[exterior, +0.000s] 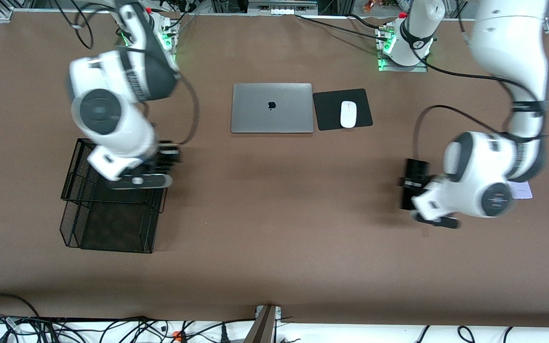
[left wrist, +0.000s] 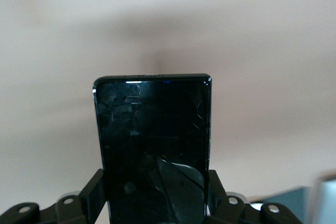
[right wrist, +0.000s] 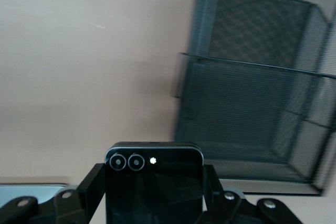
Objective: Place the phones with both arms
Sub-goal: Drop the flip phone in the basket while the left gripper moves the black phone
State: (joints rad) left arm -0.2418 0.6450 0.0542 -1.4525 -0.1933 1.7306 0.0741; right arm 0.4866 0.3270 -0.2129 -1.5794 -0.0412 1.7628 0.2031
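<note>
Left gripper (left wrist: 155, 203) clamps long black slab phone (left wrist: 153, 145); right gripper (right wrist: 152, 203) clamps small squarish black phone (right wrist: 154, 182) over black wire-mesh tray (exterior: 112, 224) (neither yet placed).

— What colours do you see?

— A brown desk (exterior: 274, 228), a silver laptop (exterior: 271, 108) with a black logo, a white mouse (exterior: 348, 114) on a black pad (exterior: 342, 109).

— And the rack?

— Black wire mesh basket (exterior: 107, 224) (fine grid pattern). Each black claw grips a glossy black phone: the long slab (left wrist: 153, 145) and the squarish phone (right wrist: 154, 182) with silver-ringed lenses.
</note>
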